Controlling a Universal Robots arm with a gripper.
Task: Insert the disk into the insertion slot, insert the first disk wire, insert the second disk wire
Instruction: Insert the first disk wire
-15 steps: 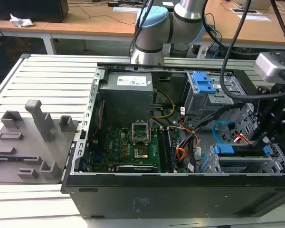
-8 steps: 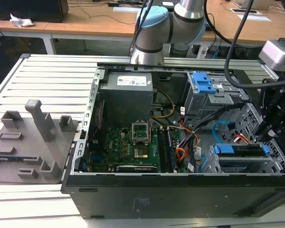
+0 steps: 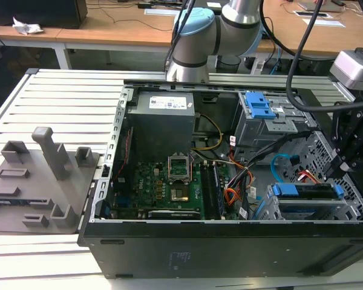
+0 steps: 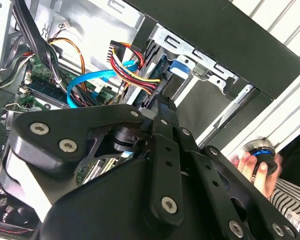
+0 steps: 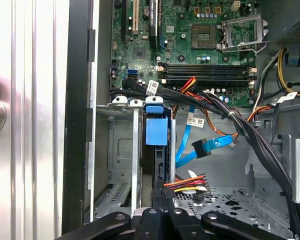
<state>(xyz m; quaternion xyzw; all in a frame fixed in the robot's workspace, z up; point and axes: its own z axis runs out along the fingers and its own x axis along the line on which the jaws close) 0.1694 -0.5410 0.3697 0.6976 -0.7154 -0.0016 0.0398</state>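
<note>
Sitting in the insertion slot (image 3: 353,207) in the exterior view, the disk (image 3: 307,193) was faced in the second wrist view by the gripper (image 4: 162,103), clamped on the end of the red-yellow wire (image 4: 135,70); in the first wrist view, first-wire insertion was judged in hand, square alignment being needed.

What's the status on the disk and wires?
Gripper at the multicoloured wire plug, by the disk. Disk sits in the insertion slot. Blue wire plug hanging free. Person's hand outside the case.
</note>
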